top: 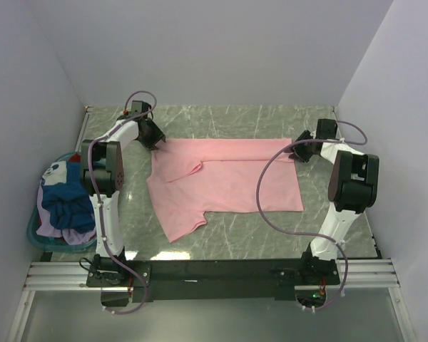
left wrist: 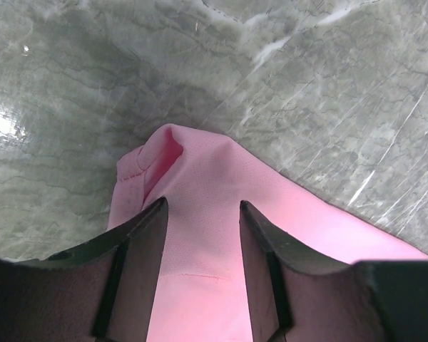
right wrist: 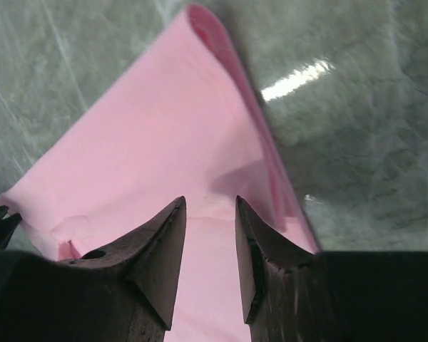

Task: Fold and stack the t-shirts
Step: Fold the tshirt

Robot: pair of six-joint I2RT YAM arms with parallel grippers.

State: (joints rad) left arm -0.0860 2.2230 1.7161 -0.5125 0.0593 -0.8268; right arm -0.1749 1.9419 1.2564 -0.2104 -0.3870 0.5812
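Plain light pink t-shirt (top: 228,182) mid-frame, grey-green white-veined table (top: 228,242), blue, white and purple bunched shirts (top: 63,203) at left, teal basket (top: 31,230)

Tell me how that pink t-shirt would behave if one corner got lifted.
Probably floppy: the pink t-shirt lies flat with folded edges and soft creases, so it would likely drape and sag. It looks thin, so probably light. On the smooth, glossy table it may slide or bunch when pushed.

The spread t-shirt (top: 228,182) lies on the table (top: 271,239) beneath the left gripper (top: 157,139) and right gripper (top: 299,151). Bunched t-shirts (top: 64,203) fill a basket (top: 33,231) left of the left gripper.
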